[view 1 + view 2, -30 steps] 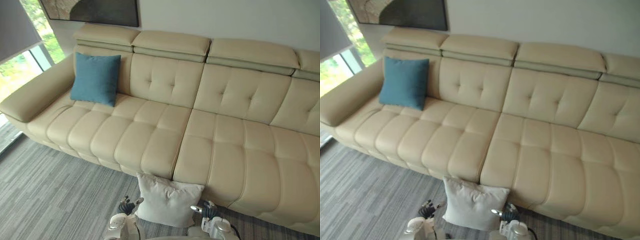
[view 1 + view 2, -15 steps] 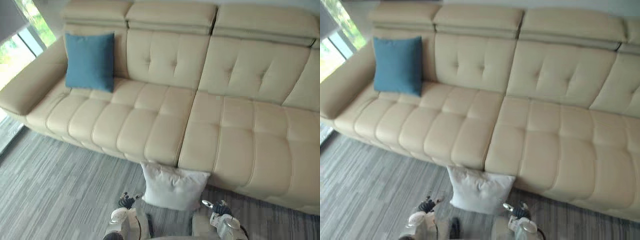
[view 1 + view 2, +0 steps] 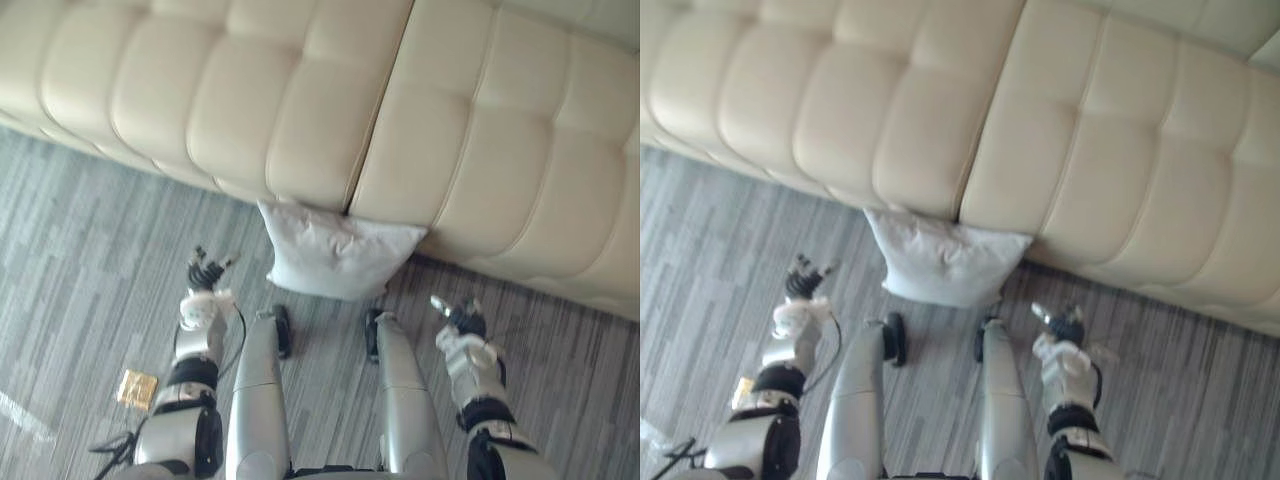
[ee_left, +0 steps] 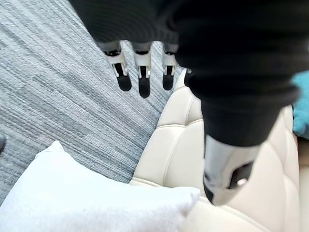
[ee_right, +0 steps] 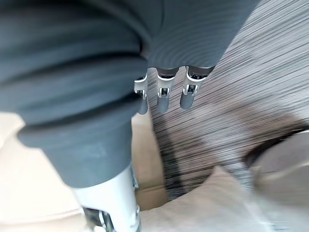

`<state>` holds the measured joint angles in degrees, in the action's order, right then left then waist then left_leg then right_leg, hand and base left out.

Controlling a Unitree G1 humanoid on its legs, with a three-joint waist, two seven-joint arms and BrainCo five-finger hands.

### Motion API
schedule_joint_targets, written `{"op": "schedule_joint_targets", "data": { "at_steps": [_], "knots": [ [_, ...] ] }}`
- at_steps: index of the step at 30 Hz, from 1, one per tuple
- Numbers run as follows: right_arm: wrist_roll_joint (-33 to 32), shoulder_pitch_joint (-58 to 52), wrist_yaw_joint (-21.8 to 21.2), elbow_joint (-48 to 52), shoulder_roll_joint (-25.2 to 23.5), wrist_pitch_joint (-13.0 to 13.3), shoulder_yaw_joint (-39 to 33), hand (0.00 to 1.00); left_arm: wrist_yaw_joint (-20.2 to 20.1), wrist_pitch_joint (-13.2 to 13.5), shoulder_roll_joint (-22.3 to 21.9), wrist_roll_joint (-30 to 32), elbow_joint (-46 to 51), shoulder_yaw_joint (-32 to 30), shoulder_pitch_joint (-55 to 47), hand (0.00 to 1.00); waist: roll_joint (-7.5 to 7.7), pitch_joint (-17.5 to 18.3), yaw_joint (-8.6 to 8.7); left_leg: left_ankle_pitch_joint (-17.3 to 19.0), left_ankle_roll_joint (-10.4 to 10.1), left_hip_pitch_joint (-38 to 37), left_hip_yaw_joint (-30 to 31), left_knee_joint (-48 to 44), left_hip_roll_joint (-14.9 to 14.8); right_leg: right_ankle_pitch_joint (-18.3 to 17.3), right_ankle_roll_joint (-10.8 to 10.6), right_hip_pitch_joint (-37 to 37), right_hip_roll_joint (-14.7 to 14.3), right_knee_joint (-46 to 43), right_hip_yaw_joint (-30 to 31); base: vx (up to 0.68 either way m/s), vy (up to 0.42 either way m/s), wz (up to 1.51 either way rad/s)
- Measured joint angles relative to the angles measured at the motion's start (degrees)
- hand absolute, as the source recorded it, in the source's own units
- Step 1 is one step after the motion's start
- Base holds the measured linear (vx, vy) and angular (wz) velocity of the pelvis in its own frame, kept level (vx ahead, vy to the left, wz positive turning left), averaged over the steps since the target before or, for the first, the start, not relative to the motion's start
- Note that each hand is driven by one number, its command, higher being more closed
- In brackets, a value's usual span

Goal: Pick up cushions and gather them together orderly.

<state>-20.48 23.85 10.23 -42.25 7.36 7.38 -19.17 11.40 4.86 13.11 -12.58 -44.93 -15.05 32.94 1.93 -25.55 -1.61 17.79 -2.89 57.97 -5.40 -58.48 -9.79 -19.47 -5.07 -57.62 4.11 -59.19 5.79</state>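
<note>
A white cushion [image 3: 335,252] stands on the grey floor, leaning against the front of the cream sofa [image 3: 300,90]. My left hand [image 3: 205,275] hovers over the floor to the cushion's left, open and holding nothing. My right hand [image 3: 458,320] hovers to the cushion's right, a little nearer me, also open and empty. In the left wrist view the straight fingers [image 4: 140,72] point along the sofa front, with the white cushion [image 4: 87,198] close by and a teal cushion [image 4: 301,104] far off on the sofa. The right wrist view has straight fingers [image 5: 164,94] over the carpet.
The sofa's seat runs across the whole far side, its front edge low over the striped grey carpet [image 3: 80,250]. A small golden square thing [image 3: 136,388] lies on the floor at my left.
The camera has tilted down, so the sofa back and the teal cushion have left the eye views. Both arms now reach forward on either side of the white cushion.
</note>
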Motion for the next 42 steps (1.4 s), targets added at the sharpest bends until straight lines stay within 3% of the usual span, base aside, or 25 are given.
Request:
{"op": "schedule_joint_targets", "data": {
  "at_steps": [5, 12, 13, 14, 18, 22, 29, 31, 35, 37, 41, 42],
  "knots": [
    [-1.1, 11.0, 0.7, 3.2, 0.8, 1.2, 0.8, 0.00, 1.0, 1.2, 3.0, -0.1, 3.2, 3.9, 8.4, 0.00, 0.06, -4.2, -0.26, 0.1, 0.2, 11.6, -0.2, -5.9, -1.2, 0.6, -0.6, -11.9, -1.3, -5.4, 1.4, -0.08, -0.010, -0.11],
    [-2.2, 24.2, 2.4, 2.9, 1.2, 1.8, 2.5, 0.00, 3.9, 2.0, 2.7, 0.1, 3.6, 10.3, 19.8, 0.00, 0.01, -5.7, 0.14, 0.1, 0.3, 22.5, 0.9, -11.8, -1.4, 0.2, -1.3, -22.9, -1.6, -11.9, 1.6, -0.05, -0.031, 0.03],
    [-2.2, 25.8, 2.6, 2.9, 1.2, 1.9, 3.2, 1.00, 4.5, 2.0, 2.4, 0.1, 3.7, 11.7, 21.3, 0.00, -0.06, -6.1, 0.25, 0.2, 0.3, 23.5, 1.1, -12.5, -1.4, 0.0, -1.5, -23.9, -1.7, -12.7, 1.6, -0.06, -0.018, 0.07],
    [-2.3, 27.6, 3.3, 2.8, 1.0, 2.4, 4.2, 1.00, 4.9, 2.0, 1.4, 0.1, 3.7, 13.0, 23.0, 1.00, -0.10, -6.3, 0.27, 0.2, 0.4, 24.9, 1.2, -13.0, -1.3, -0.3, -2.0, -25.4, -1.6, -13.5, 1.8, -0.06, -0.016, 0.07],
    [-5.2, 29.7, 6.1, 3.4, -0.7, 4.5, 6.4, 1.00, 8.4, 2.1, -0.4, -0.1, 6.0, 14.8, 24.9, 1.00, -0.01, -6.6, 1.26, 0.3, 0.5, 27.3, 1.1, -14.4, -1.4, -0.4, -2.2, -28.0, -1.9, -15.0, 2.1, -0.05, -0.003, 0.00],
    [-6.9, 29.4, 6.8, 6.3, -0.4, 4.7, 10.0, 1.00, 11.0, 2.2, 0.2, -0.6, 7.9, 15.0, 24.9, 1.00, -0.05, -7.1, 1.39, 0.2, 0.2, 28.5, 1.3, -15.7, -1.7, -0.4, -2.1, -29.5, -2.2, -16.6, 2.2, -0.01, -0.001, -0.01],
    [-7.1, 22.7, 6.9, 15.5, -0.6, 5.0, 13.9, 1.00, 12.0, 2.2, 0.9, -1.1, 14.0, 18.6, 22.0, 1.00, -0.06, -7.1, 1.49, 0.2, 0.1, 27.5, 2.4, -16.4, -1.8, -0.4, -1.6, -27.7, -2.3, -16.7, 1.2, 0.00, 0.000, 0.00],
    [-7.1, 18.3, 6.8, 19.1, -1.2, 5.1, 14.5, 1.00, 12.0, 2.4, 0.7, -1.1, 17.4, 20.7, 17.7, 1.00, -0.04, -7.0, 1.51, 0.2, 0.1, 23.2, 2.4, -14.5, -1.9, -0.3, -1.4, -23.1, -2.2, -14.6, 0.9, 0.01, 0.010, -0.02],
    [-6.7, 7.0, 6.5, 29.4, -4.9, 6.4, 15.1, 1.00, 11.8, 5.7, -2.2, -1.3, 25.5, 22.1, 5.9, 1.00, 0.15, -6.7, 1.33, 0.1, -0.5, 7.8, 1.1, -6.2, -1.9, 0.1, -0.8, -8.2, -1.8, -6.1, 0.3, 0.05, -0.019, -0.07],
    [-6.7, -0.1, 5.7, 33.8, -6.4, 7.9, 16.0, 1.00, 11.1, 7.6, -4.4, -1.6, 28.7, 22.9, -0.5, 1.00, 0.16, -3.1, 1.29, -0.3, -1.4, 2.5, 1.1, -1.5, -1.5, 0.3, 0.2, -2.9, -1.1, -1.4, -0.9, 0.10, -0.033, 0.04],
    [-6.6, -13.2, 4.0, 41.6, -7.1, 9.5, 17.5, 1.00, 9.2, 8.9, -8.0, -2.8, 36.1, 25.7, -13.8, 1.00, 0.20, 4.3, 1.20, -1.9, -2.4, -9.8, 0.1, 8.1, -0.6, 1.2, 1.3, 8.8, -0.3, 6.9, -2.1, 0.20, -0.039, 0.07],
    [-6.4, -14.7, 3.3, 42.7, -7.0, 9.7, 17.8, 1.00, 8.6, 9.2, -8.2, -2.8, 37.0, 25.8, -15.7, 1.00, 0.20, 4.6, 1.17, -2.1, -2.3, -12.5, -0.5, 9.5, -0.5, 1.4, 1.3, 11.3, -0.2, 8.1, -2.0, 0.23, -0.020, -0.11]
  ]
}}
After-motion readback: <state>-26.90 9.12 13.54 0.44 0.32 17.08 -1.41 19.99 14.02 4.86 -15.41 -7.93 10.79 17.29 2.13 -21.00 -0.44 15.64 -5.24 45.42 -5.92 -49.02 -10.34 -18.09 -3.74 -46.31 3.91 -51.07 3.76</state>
